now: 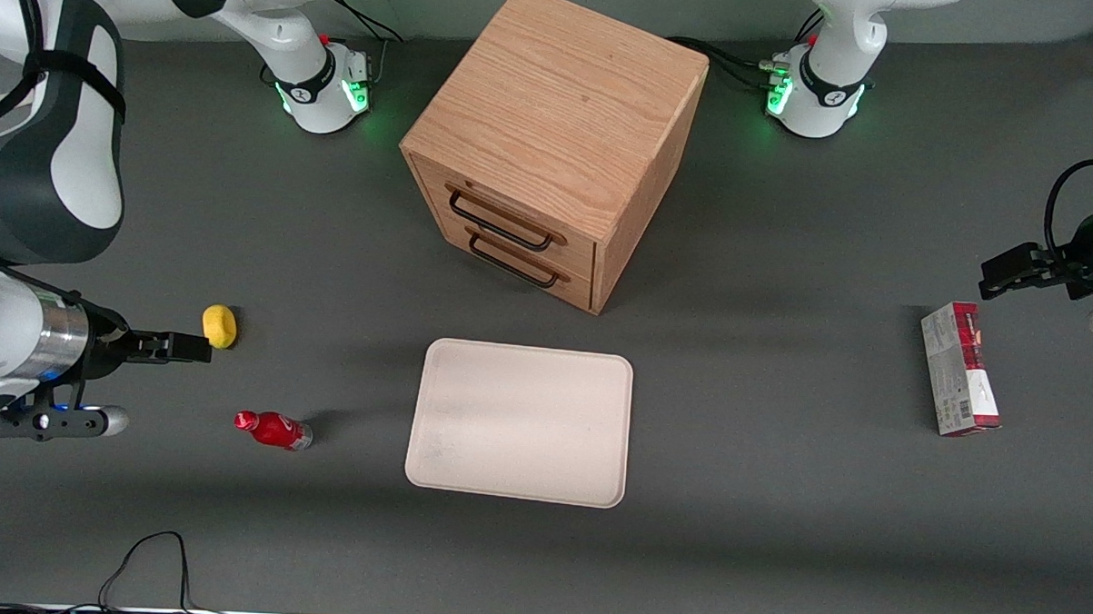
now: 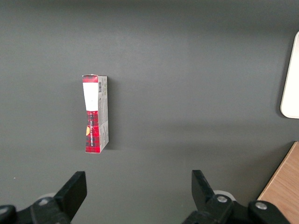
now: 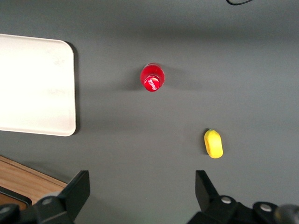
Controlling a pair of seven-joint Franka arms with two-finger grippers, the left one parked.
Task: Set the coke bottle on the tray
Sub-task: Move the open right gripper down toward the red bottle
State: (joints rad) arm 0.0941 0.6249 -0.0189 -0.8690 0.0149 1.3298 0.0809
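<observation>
The working arm's upper links run off the edge of the front view, and the wooden two-drawer cabinet (image 1: 552, 144) shows only as a corner in the wrist view. The coke bottle (image 1: 273, 430) stands upright on the grey bench (image 1: 783, 288), so the wrist camera sees mostly its red cap (image 3: 152, 82) from above; its lettering is too small to read. It sits beside the cream tray (image 1: 522, 422), apart from it, toward the working arm's end. The end effector (image 1: 186, 347) hangs above the bench with the forearm held level, its fingers (image 3: 77, 189) spread wide and holding nothing. A yellow lemon (image 1: 219, 326) lies well below its tips, farther from the front camera than the bottle. A red-and-grey carton (image 1: 960, 368) lies flat toward the parked arm's end.
</observation>
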